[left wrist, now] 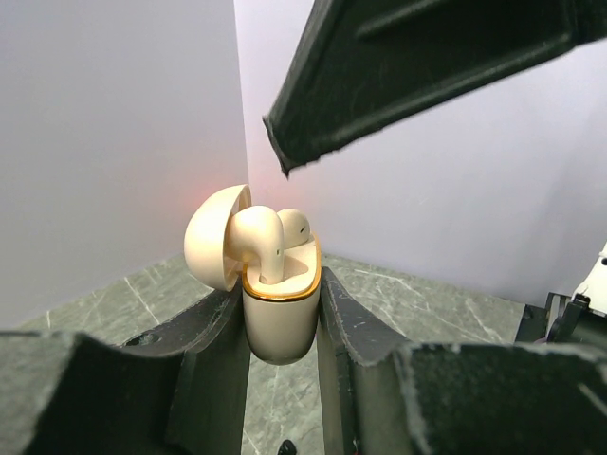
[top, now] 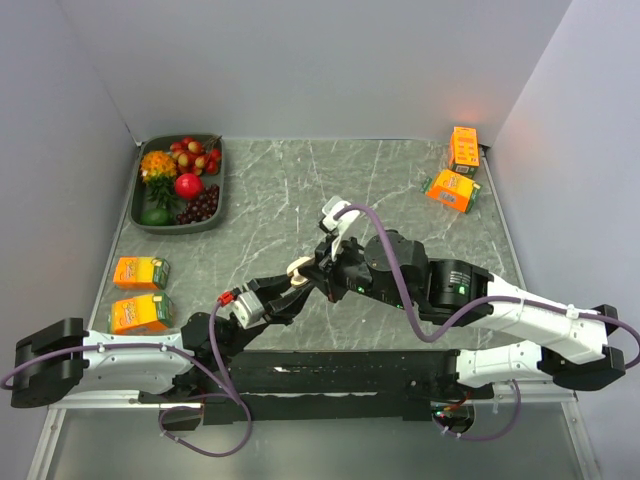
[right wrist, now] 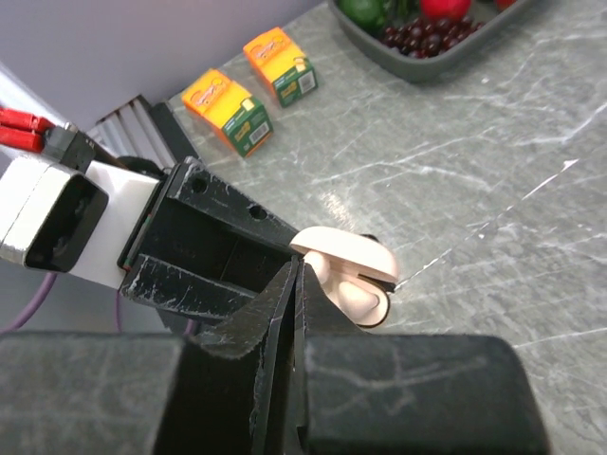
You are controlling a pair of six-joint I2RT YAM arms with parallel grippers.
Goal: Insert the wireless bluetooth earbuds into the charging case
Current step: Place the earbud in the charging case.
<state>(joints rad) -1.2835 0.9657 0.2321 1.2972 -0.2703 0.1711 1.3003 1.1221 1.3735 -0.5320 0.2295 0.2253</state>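
Note:
My left gripper [left wrist: 281, 301] is shut on a cream charging case [left wrist: 281, 318] with a gold rim and holds it upright above the table, lid open to the left. Two cream earbuds sit in it: one [left wrist: 261, 242] stands high on its stem, the other [left wrist: 296, 226] sits lower behind it. My right gripper [right wrist: 299, 267] is shut, and its tips hover just above the earbuds. One right finger [left wrist: 398, 76] hangs over the case. From above, both grippers meet at the case [top: 298, 267]. A tiny black bit [left wrist: 285, 445] lies on the table below.
A grey tray of fruit [top: 216, 190] stands at the back left. Two orange juice boxes [top: 140, 272] [top: 140, 313] lie at the left, two more [top: 463, 148] [top: 452, 190] at the back right. Grey walls close in three sides.

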